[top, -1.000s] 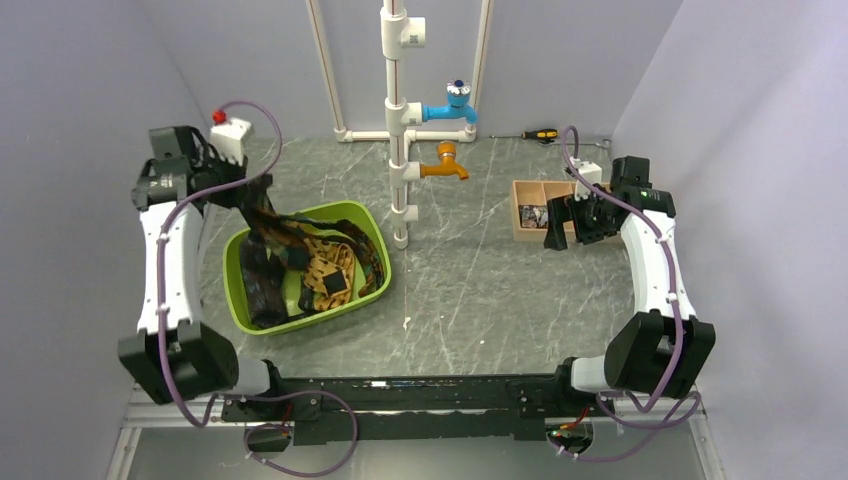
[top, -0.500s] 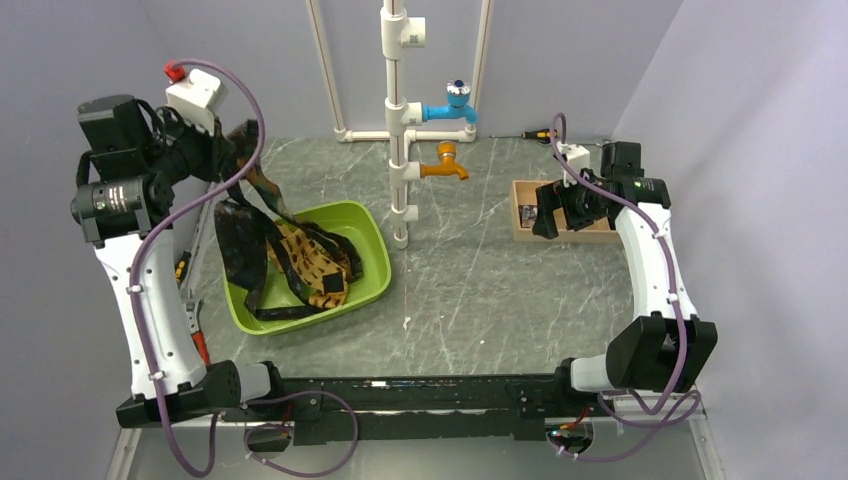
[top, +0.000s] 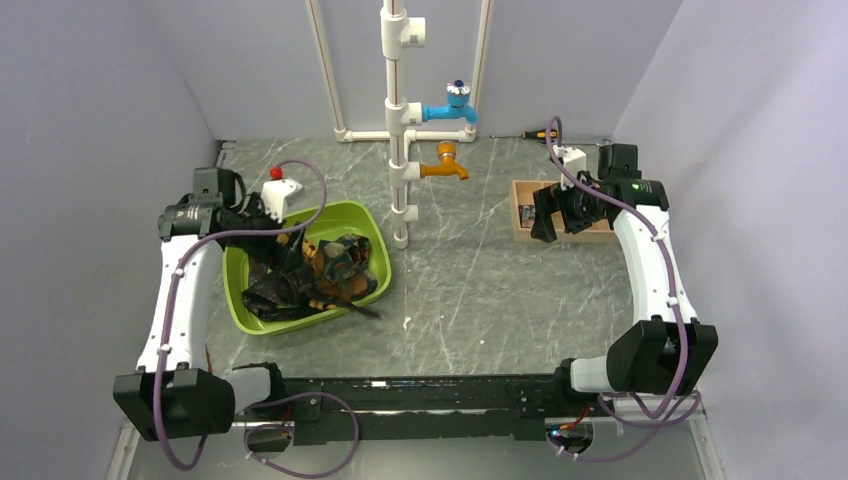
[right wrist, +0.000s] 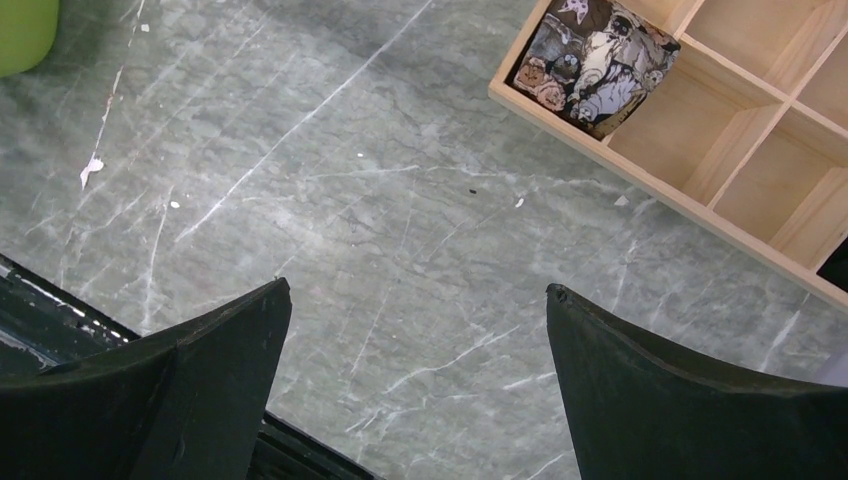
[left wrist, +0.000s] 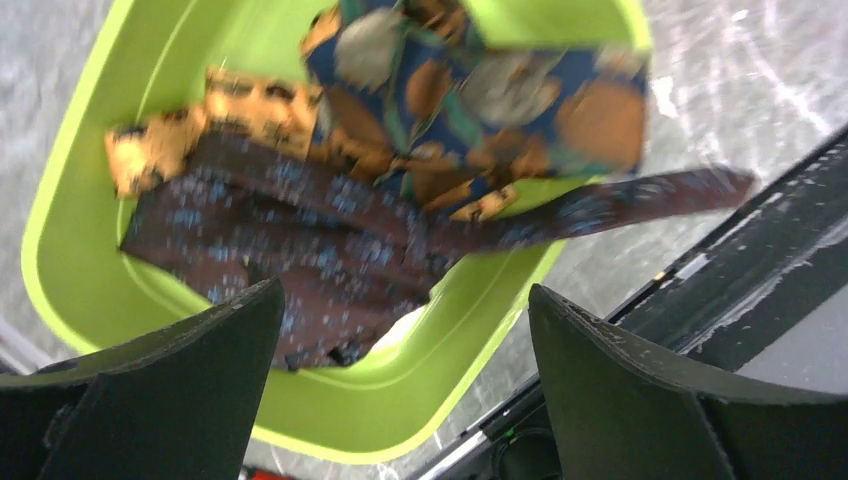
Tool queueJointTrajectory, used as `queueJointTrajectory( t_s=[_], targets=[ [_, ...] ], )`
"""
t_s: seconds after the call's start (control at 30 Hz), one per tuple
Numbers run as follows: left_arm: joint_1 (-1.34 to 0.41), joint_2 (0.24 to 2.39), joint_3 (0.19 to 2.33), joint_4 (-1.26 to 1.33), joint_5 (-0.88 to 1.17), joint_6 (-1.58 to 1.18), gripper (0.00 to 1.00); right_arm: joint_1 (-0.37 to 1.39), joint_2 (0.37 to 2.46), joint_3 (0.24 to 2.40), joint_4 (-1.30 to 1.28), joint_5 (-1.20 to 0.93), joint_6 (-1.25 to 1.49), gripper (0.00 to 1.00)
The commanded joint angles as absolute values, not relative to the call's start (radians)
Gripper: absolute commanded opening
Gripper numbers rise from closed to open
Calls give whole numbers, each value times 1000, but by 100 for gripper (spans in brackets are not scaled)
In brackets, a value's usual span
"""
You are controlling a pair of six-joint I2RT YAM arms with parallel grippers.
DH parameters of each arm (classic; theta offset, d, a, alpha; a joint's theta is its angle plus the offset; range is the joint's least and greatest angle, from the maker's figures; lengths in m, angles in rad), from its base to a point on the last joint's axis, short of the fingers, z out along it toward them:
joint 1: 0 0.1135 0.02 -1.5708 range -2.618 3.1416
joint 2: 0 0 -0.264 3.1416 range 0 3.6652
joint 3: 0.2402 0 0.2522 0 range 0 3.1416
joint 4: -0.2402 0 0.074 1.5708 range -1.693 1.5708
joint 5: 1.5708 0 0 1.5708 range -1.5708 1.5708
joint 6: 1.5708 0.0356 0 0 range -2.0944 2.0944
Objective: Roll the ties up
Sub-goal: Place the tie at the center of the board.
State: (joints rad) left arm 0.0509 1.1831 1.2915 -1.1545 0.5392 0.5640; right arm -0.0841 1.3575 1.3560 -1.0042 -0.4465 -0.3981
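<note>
Lying in the green tub point(left wrist: 80, 280), the ties point(left wrist: 350, 200) sit just beyond the left gripper point(left wrist: 402, 292), its fingers released. The right gripper point(right wrist: 416, 288) gapes empty.

I'm seeing the ties point(left wrist: 330, 230) smeared by blur, patterns hard to read; the green tub point(left wrist: 400, 400) runs off my left wrist frame, and the wooden tray point(right wrist: 650, 178) is cropped top and right
</note>
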Motion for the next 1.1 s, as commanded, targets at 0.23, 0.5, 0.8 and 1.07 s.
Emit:
queueJointTrajectory(
  t_s=[0.23,0.5,0.8,1.07],
  targets=[
    [191,1216,1049,-925,312,740,96,-81,1314,1331,-1028,-433,-426,100],
    [187,1423,1042,-848,377,565,86,-80,1315,1322,-1026,-425,-433,100],
    [169,1411,1123,-883,752,534,0,-80,1326,1345,-1018,-423,-430,100],
    [162,1261,1221,-897,793,479,0,-79,1306,1324,-1005,-417,-424,100]
  ],
)
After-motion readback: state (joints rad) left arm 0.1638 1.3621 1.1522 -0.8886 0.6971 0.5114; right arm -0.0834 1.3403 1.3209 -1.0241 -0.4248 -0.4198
